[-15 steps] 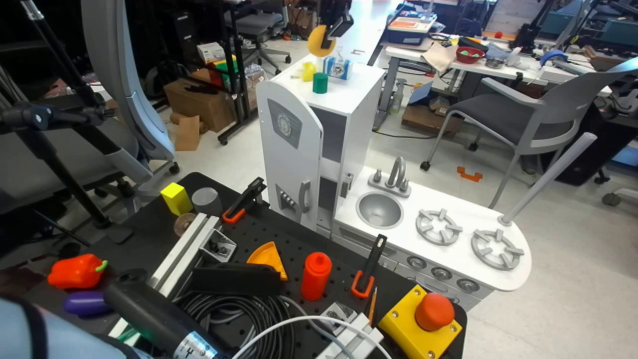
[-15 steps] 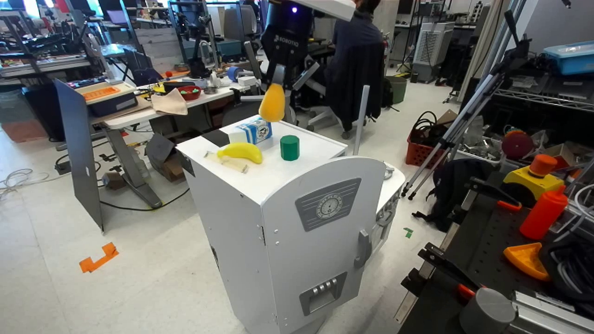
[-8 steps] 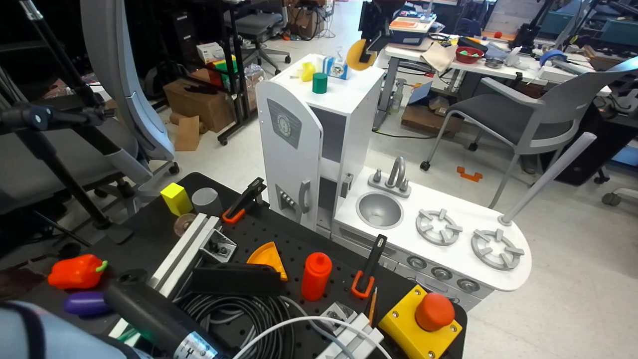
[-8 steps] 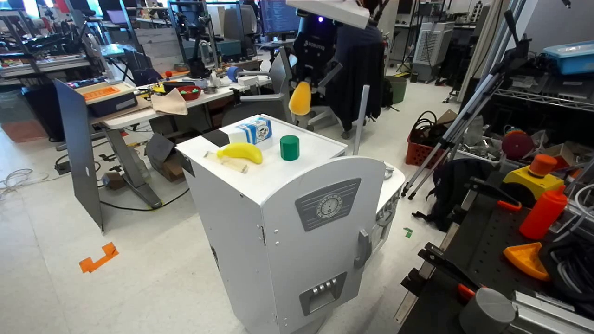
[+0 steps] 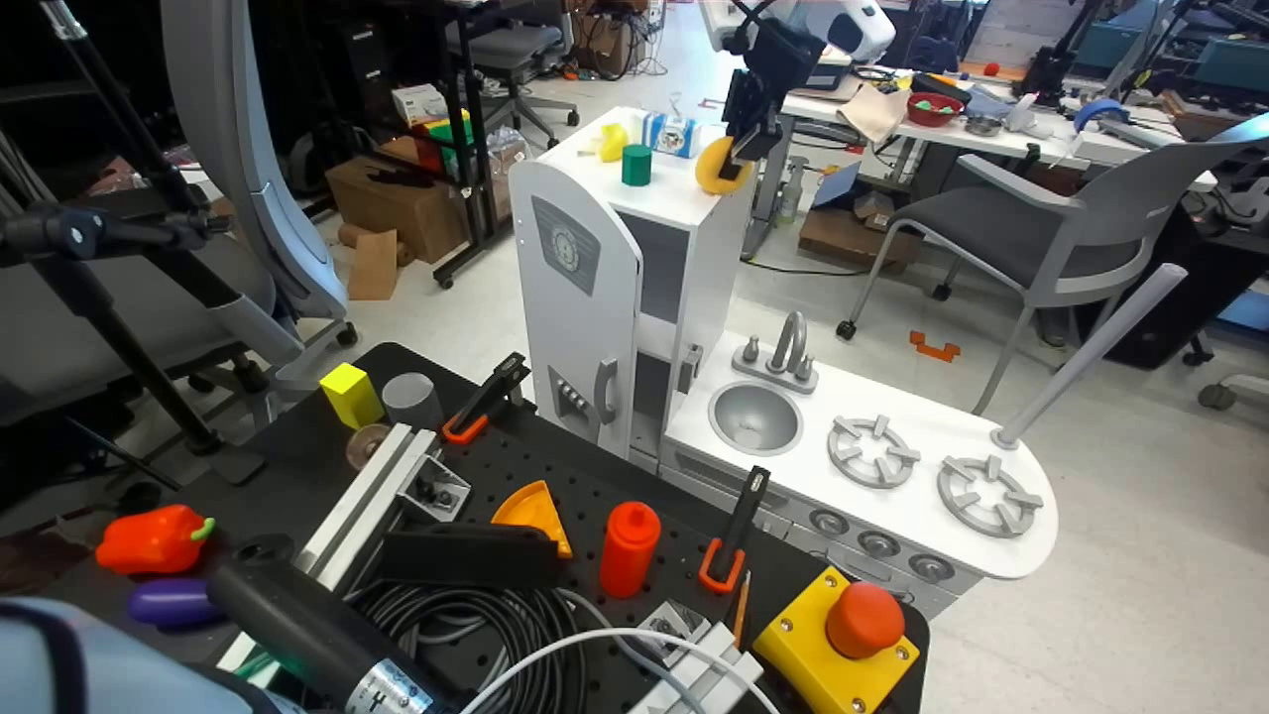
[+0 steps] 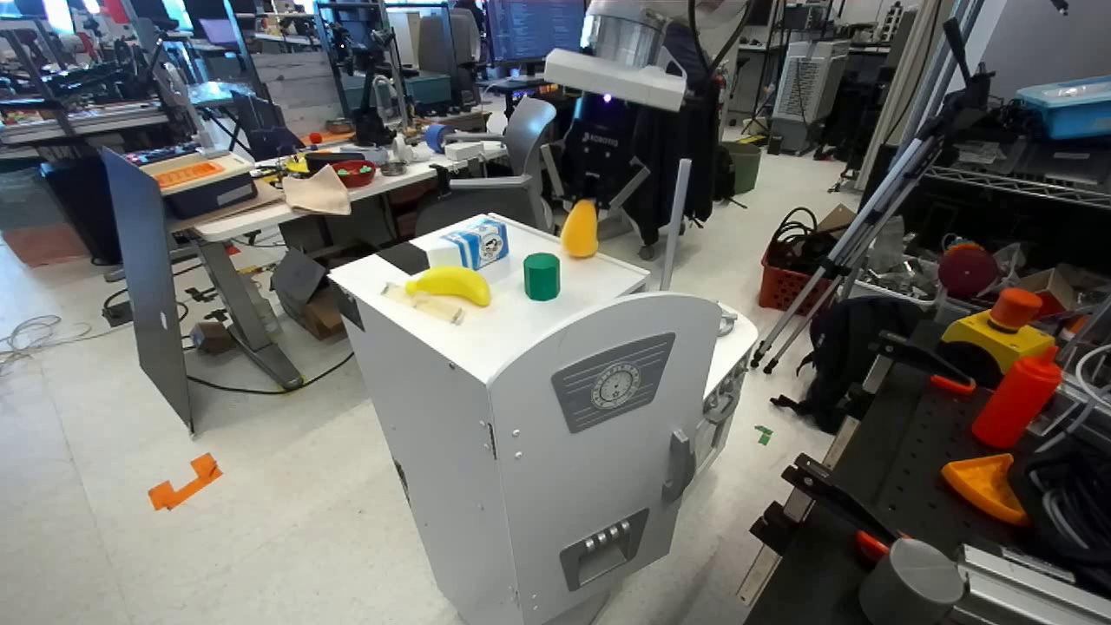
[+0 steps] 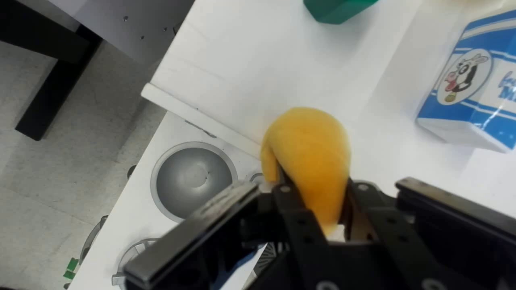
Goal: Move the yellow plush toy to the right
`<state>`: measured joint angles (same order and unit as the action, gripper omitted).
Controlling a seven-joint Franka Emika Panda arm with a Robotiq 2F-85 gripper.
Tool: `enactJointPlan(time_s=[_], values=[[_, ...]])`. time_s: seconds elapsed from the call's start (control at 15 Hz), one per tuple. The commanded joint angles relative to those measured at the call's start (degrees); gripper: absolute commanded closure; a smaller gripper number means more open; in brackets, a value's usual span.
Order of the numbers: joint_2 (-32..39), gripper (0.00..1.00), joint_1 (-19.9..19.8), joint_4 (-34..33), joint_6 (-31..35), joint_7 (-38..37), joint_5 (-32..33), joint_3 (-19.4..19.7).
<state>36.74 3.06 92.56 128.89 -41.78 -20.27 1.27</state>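
The yellow plush toy [image 5: 714, 165] is a soft, rounded yellow-orange lump. It also shows in an exterior view [image 6: 580, 229] and large and blurred in the wrist view [image 7: 310, 141]. My gripper [image 7: 322, 187] is shut on it, with the toy squeezed between the two fingers. The gripper [image 6: 587, 193] points down over the top of the white toy kitchen's tall cabinet [image 6: 599, 282], near the edge on the sink side. The toy's lower end is at or just above the surface; I cannot tell if it touches.
On the cabinet top stand a green cylinder [image 6: 542, 276], a blue and white milk carton [image 6: 477, 244] and a yellow banana [image 6: 451, 285]. The lower counter with a sink [image 5: 755, 416] and burners adjoins. A black cart [image 5: 585, 496] with tools stands in front.
In an exterior view, my gripper has carried the toy rightward, from behind the milk carton to the cabinet's sink-side edge. Over the last half second it has come down toward the top.
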Motion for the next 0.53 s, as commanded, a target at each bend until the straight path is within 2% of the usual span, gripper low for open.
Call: enactJointPlan(time_s=[0.0, 0.47], values=[[1.82, 0.94, 0.31, -3.08, -1.46, -1.81, -0.45, -0.67], [3.09, 0.94, 1.23, -4.77, -1.49, -2.9, 0.21, -1.0]])
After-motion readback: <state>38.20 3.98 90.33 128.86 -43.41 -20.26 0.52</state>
